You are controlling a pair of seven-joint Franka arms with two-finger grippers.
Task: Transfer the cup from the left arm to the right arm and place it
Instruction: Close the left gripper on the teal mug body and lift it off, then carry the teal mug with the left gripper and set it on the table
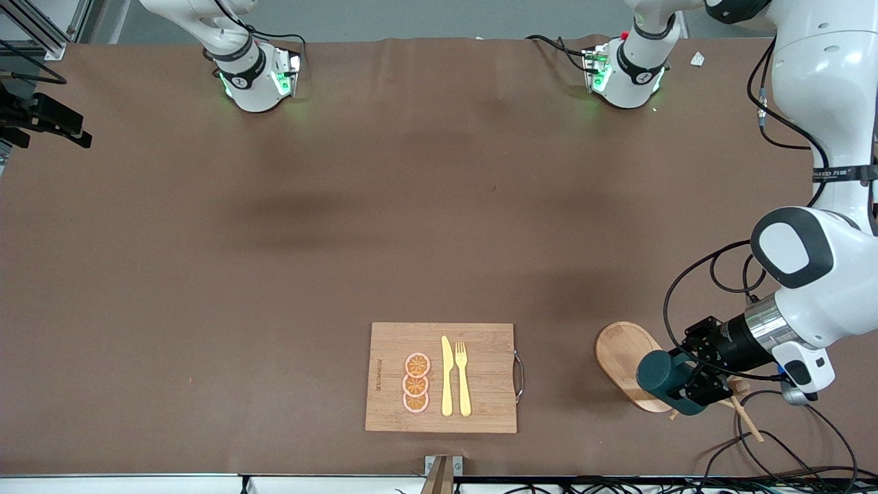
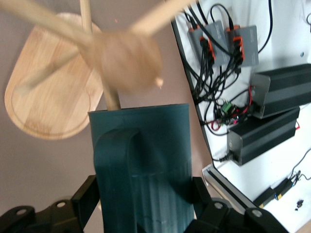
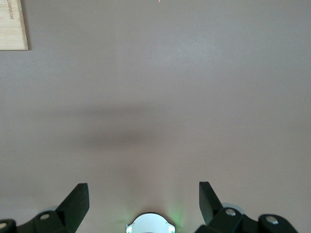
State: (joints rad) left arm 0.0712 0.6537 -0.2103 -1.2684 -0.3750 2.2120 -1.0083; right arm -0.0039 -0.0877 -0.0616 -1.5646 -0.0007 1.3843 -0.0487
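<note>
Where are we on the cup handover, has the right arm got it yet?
Not yet. Done: the left gripper is shut on the cup, which lies on its side over the oval wooden board at the left arm's end of the table. In hand: only that grasp. Left: carrying it to the right gripper, which is open over bare table with nothing between its fingers, then the handover and the placing.
</note>
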